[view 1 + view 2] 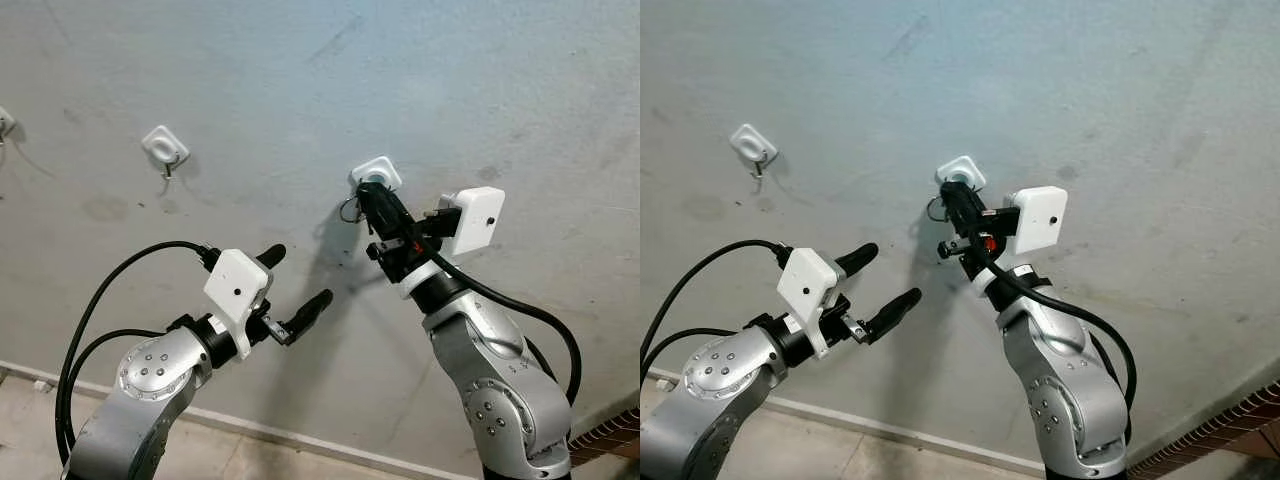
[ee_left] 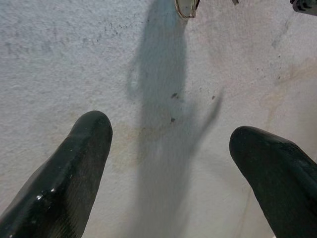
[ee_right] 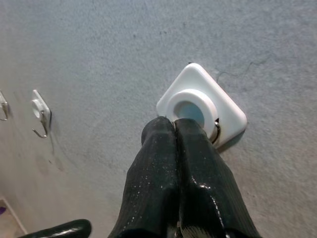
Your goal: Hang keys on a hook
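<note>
The right end effector (image 1: 368, 195), fingers pressed together on a thin metal key ring (image 1: 349, 211), sits against the square white plastic wall hook (image 1: 377, 172). Judged best: lower the ring onto the prong before releasing. The left end effector (image 1: 296, 282) hovers wide apart.

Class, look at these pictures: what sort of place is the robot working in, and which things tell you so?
Probably a hallway or entry wall in a home: a bare grey wall, white stick-on hooks for hanging keys, and a skirting board above the floor.
</note>
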Robot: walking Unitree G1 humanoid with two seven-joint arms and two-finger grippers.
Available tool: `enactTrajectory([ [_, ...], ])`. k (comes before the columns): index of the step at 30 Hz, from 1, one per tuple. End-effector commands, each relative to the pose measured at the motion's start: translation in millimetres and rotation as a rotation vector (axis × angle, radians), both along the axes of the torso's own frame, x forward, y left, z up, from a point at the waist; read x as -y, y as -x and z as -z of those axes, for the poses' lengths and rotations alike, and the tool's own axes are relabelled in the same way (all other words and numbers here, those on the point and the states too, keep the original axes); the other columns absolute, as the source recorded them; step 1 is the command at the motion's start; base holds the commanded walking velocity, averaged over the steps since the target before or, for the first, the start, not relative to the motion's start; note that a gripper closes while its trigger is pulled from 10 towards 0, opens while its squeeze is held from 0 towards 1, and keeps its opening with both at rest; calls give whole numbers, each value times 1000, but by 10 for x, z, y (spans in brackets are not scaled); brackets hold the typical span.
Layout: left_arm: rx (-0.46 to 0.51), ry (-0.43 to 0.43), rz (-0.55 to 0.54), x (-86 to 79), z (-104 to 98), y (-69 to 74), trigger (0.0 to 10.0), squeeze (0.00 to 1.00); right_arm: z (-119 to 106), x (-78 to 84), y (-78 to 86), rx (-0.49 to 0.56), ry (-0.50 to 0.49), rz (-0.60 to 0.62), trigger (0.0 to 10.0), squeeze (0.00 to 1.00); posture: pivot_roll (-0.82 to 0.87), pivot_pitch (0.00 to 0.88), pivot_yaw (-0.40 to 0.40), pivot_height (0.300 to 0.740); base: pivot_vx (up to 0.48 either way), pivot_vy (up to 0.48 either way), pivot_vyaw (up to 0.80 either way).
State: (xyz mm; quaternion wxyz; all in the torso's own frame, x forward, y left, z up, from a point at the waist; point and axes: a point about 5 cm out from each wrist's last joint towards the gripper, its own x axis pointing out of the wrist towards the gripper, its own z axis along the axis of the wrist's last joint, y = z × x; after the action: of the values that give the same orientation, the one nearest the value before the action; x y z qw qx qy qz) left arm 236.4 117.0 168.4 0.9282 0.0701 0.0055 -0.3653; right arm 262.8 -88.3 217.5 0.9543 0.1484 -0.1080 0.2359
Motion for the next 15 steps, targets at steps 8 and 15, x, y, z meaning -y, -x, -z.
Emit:
enactTrajectory([
  [8, 22, -10, 13, 7, -55, 4, 10000, 0, 189, 309, -27, -57, 63, 200, 10000, 0, 241, 0, -30, 740, 0, 0, 0],
  [15, 23, -14, 10, 2, -50, 2, 10000, 0, 286, 381, 67, -77, 83, 224, 10000, 0, 241, 0, -29, 740, 0, 0, 0],
])
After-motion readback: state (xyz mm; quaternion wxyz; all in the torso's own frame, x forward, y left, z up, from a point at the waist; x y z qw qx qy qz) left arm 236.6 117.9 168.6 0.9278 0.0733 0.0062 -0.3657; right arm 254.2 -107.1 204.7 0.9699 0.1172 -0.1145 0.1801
